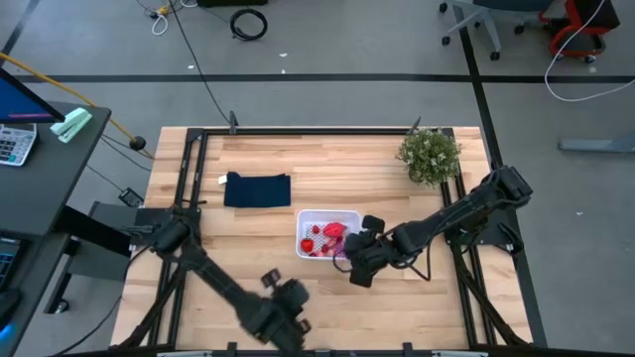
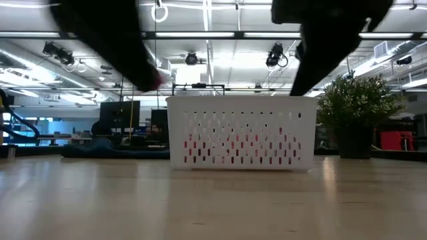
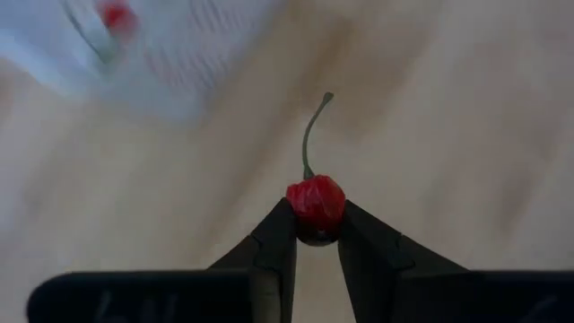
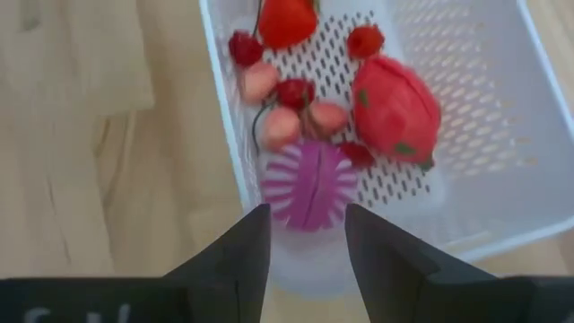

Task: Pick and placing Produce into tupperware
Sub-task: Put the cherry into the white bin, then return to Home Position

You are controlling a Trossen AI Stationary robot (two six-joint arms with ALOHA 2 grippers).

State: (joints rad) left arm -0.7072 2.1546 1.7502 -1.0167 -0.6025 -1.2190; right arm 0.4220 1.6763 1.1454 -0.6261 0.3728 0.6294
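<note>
The table (image 1: 327, 169) was seen from straight above in the high view. The low view was placed at table-top height and faced the tupperware (image 2: 241, 132) closely. Each wrist view was directed past its own fingers; the tupperware (image 4: 502, 135) was shared with the others.

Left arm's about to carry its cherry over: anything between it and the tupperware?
Nothing visible lies on the bare wood between the left gripper, shut on the cherry, and the tupperware. The right gripper hovers open over its right rim.
</note>
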